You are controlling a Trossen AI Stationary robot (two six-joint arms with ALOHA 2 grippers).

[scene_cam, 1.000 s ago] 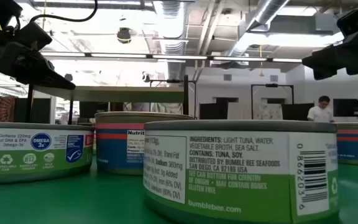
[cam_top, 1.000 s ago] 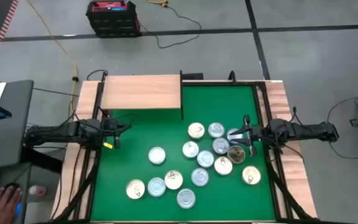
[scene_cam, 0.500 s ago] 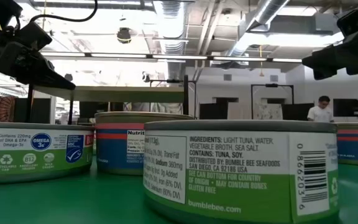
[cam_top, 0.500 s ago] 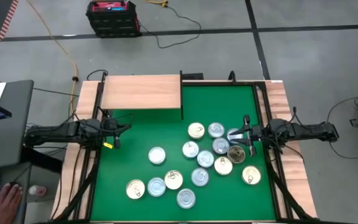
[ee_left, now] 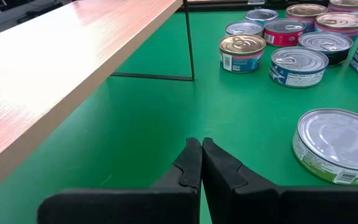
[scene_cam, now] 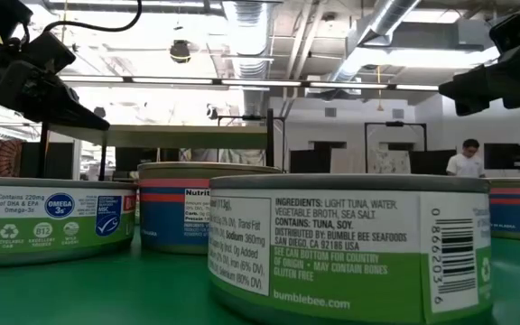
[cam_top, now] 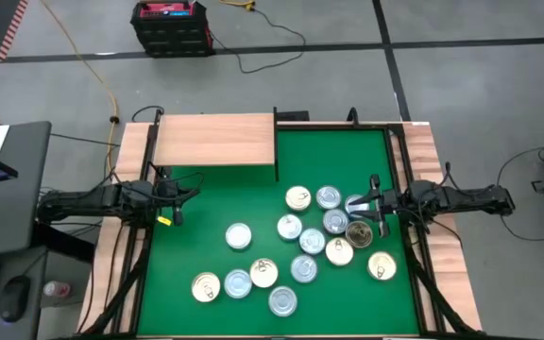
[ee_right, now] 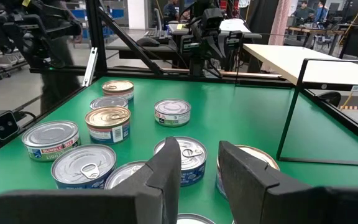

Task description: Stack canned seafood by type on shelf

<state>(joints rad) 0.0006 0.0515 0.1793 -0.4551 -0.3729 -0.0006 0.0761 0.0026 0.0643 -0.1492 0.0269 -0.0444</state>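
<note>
I am keeping my left tool (cam_top: 179, 196) at the mat's left edge, fingers pressed together on nothing, just below the shelf (cam_top: 215, 140), which is standing bare. The tins (cam_top: 312, 244) are lying scattered on the green desk (cam_top: 215, 255), centre to right. I judge them rigid, fairly heavy and slick-sided, best pinched across the rim. My right tool (ee_right: 197, 163) is hovering over the right cluster, fingers partly apart and empty. The low view is showing label text; the high view only lids.
</note>
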